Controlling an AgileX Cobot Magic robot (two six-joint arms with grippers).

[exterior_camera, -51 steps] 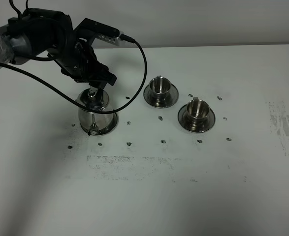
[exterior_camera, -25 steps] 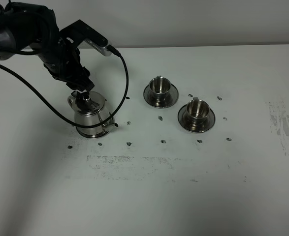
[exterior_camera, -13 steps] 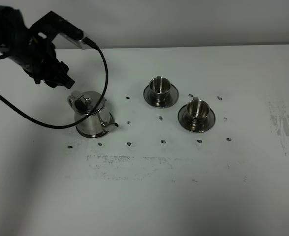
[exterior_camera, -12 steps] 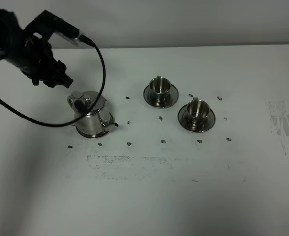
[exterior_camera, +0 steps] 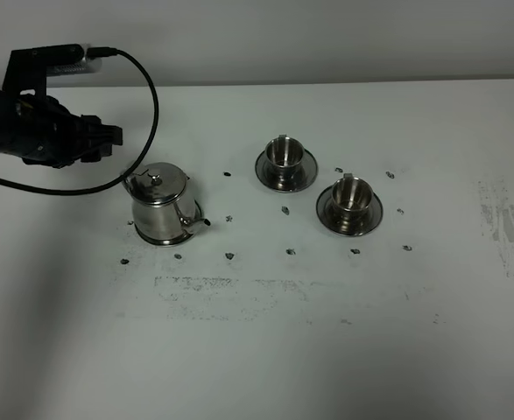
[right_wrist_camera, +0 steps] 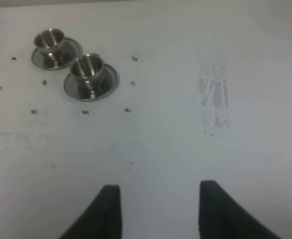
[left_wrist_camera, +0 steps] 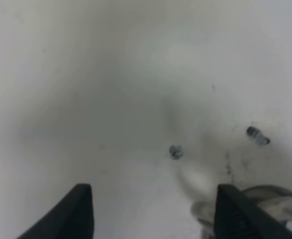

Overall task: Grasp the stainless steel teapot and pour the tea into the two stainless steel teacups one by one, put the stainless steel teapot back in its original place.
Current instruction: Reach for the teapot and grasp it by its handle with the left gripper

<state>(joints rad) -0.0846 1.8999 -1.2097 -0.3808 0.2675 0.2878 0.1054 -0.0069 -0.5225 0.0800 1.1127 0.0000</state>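
The stainless steel teapot (exterior_camera: 162, 206) was stood upright in the left half of the tabletop (exterior_camera: 257, 350). Its lid was on, the thin spout was turned toward the near right corner and the loop handle toward the far left corner, so its long axis was judged to run along that diagonal.

The left tool (exterior_camera: 106, 140) was held near the pot on the handle side, toward the left edge and somewhat farther back, without touching it. In the left wrist view its fingers (left_wrist_camera: 81, 214) were spread apart with nothing between them. The left arm was kept low along the left edge, with its cable (exterior_camera: 151, 96) looped above.

The farther teacup (exterior_camera: 283, 154) and the nearer teacup (exterior_camera: 351, 194) were set on their own saucers near the middle, well apart from the pot; whether tea lay in them could not be told.

The right tool (right_wrist_camera: 160, 214) was likewise spread and empty, above the right part of the tabletop. The left arm was judged the nearer one.
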